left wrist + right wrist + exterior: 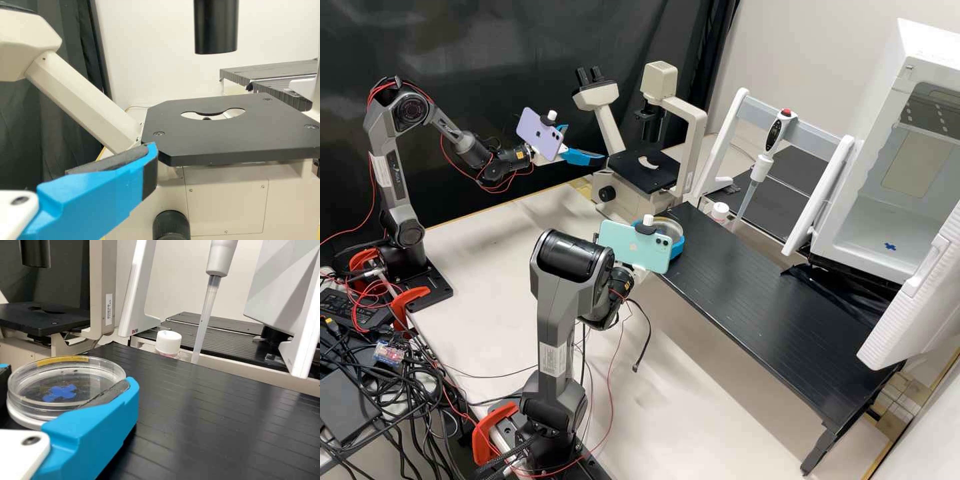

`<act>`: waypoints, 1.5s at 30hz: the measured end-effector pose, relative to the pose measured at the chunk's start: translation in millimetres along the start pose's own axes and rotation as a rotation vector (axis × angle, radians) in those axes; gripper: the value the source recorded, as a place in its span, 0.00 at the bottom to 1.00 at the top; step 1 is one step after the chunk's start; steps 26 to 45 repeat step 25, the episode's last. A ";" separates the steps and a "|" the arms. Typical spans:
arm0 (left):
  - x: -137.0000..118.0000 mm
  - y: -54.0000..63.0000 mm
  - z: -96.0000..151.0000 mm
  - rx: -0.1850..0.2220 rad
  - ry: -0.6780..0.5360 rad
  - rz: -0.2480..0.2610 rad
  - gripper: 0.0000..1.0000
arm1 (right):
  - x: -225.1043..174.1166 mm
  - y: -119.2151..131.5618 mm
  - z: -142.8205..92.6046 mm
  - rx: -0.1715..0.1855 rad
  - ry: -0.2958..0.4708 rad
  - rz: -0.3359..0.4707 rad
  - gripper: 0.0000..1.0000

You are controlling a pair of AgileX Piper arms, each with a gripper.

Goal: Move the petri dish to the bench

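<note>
Petri dish (pixel 67 387): near the microscope (pixel 690 130), at the adjacent end of the black bench (pixel 747 287)
Right gripper (pixel 669 231): near the microscope, jaws pinching the petri dish
Left gripper (pixel 586 143): just beside the microscope's stage (pixel 230 142), jaws spread
White-capped bottle (pixel 720 212), pipette (pixel 763 160): right of the microscope in the high view

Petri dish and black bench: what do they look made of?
The petri dish looks like clear, glossy plastic, possibly glass: a blue cross shows through. The black bench seems semi-gloss, perhaps painted metal or plastic, judging by soft reflections along its grooved top.
</note>
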 end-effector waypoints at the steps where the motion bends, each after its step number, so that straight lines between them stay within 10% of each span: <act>1: 0.0 0.0 0.0 0.000 0.000 0.000 1.00 | 0.0 0.0 0.0 0.000 0.000 0.000 1.00; 17: 0.0 0.0 0.0 0.000 0.000 0.000 1.00 | -58.5 36.6 3.6 -0.023 0.010 0.163 1.00; 25: 0.0 0.0 0.0 0.000 0.000 0.000 1.00 | -97.7 74.7 16.6 0.162 0.022 0.446 1.00; 45: 0.0 0.0 0.0 0.000 0.000 0.000 1.00 | -97.7 74.7 16.6 0.162 0.022 0.446 1.00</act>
